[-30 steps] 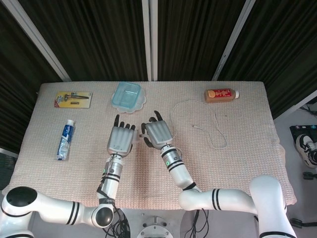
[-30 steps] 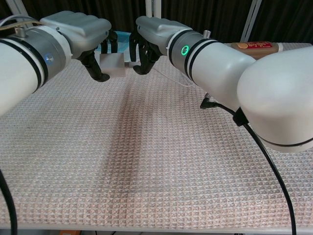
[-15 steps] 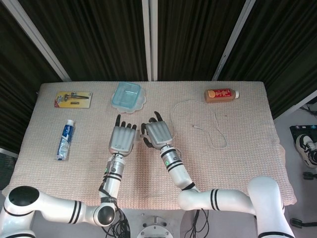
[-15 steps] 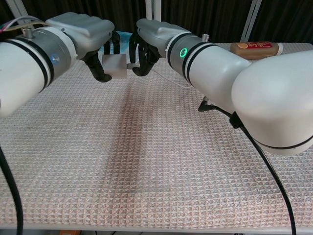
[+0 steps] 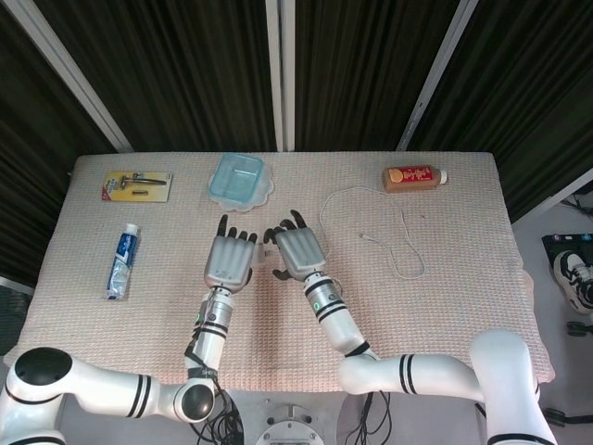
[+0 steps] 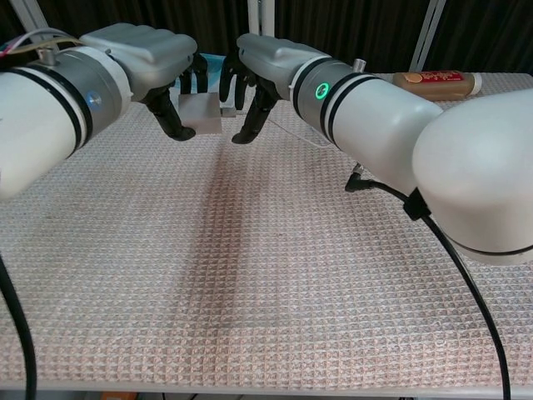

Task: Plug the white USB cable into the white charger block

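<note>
Pink waffle-weave mat [image 5: 445,306], dark curtains behind. Left hand [image 6: 158,62] pinches the rigid, light white charger block [image 6: 201,113] mid-table; right hand [image 6: 254,71], fingers spread, appears to release the plug. The limp white USB cable [image 5: 403,243] trails right; best gripped at the connector.

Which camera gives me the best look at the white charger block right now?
The chest view. There the white charger block shows as a clear white box held in the left hand, with the right hand beside it. In the head view, the two hands cover it from above; only a small pale sliver shows between them.
</note>
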You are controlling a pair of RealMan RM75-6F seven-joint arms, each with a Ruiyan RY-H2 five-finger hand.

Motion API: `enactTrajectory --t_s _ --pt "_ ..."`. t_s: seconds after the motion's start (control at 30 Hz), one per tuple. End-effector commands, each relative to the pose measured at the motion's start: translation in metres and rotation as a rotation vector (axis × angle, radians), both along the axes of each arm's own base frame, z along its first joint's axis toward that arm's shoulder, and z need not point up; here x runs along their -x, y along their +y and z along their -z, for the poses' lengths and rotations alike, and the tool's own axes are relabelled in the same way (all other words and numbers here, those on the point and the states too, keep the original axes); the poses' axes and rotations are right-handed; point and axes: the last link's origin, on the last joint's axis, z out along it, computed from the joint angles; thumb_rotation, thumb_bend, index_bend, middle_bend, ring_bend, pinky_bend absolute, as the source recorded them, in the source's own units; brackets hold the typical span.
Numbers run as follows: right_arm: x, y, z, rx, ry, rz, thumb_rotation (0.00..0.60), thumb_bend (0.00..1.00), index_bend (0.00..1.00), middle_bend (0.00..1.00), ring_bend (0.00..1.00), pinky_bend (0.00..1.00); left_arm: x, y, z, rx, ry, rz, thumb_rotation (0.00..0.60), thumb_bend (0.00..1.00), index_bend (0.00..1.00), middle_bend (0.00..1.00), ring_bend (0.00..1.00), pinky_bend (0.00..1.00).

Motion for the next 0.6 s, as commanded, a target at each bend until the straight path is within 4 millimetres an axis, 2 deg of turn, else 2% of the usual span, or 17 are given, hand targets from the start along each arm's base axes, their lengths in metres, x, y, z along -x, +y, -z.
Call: enactTrajectory --t_s 0.03,0.13,0.33,0.47,0.6 --pt "0.006 0.0 -0.006 0.012 0.0 0.002 0.6 0.02 0.3 0.32 0.16 0.0 0.002 -0.001 -0.001 0.001 0.001 0.002 0.593 0.25 0.48 0.48 0.26 0.09" --pt "0.017 0.0 -0.016 0.028 0.012 0.008 0.6 0.02 0.29 0.32 0.16 0.0 0.009 -0.003 -0.003 0.013 0.001 0.001 0.596 0.25 0.48 0.47 0.26 0.09" --pt "0.05 0.001 -0.049 0.072 0.044 0.033 0.6 0.03 0.27 0.3 0.16 0.0 0.036 -0.008 -0.002 0.054 0.013 -0.021 0.6 0.25 0.46 0.44 0.25 0.09" --pt "0.077 0.005 -0.074 0.095 0.054 0.061 0.6 0.03 0.24 0.27 0.14 0.0 0.059 -0.007 0.002 0.092 0.024 -0.084 0.6 0.23 0.36 0.36 0.17 0.08" --pt "0.099 0.012 -0.094 0.115 0.058 0.073 0.6 0.03 0.21 0.25 0.12 0.0 0.073 -0.004 -0.001 0.095 0.014 -0.105 0.6 0.19 0.23 0.27 0.1 0.07"
